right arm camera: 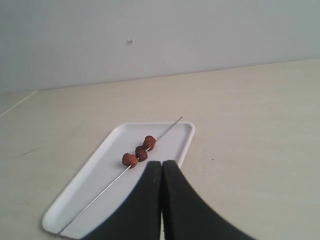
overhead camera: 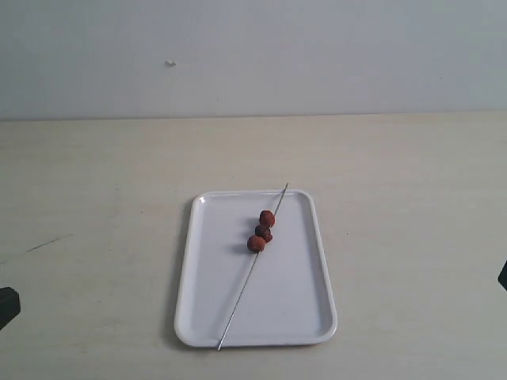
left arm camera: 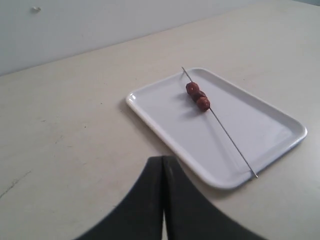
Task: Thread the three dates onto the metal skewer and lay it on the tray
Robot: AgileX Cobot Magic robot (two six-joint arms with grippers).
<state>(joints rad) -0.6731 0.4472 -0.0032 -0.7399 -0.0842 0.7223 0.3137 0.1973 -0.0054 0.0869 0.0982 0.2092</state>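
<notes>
- While both arms wait low at the near corners of the tabletop point(overhead camera: 103, 206), the left jaws and the right jaws are each pressed together on nothing, well apart from the tray point(overhead camera: 295, 289).
- Nearest on the tray, the metal skewer point(overhead camera: 240, 298) pokes its tip just over the near rim. That long bare stretch looks thin, stiff, light and slick, so I'd expect it to roll or slip in a pinch.
- Farther along, the three dates point(overhead camera: 262, 230) sit threaded on the rod, touching one another. I judge them soft and easily squashed, a poor place to grip.
- At the far rim the other tip overhangs slightly; either bare end seems the safest hold.
</notes>
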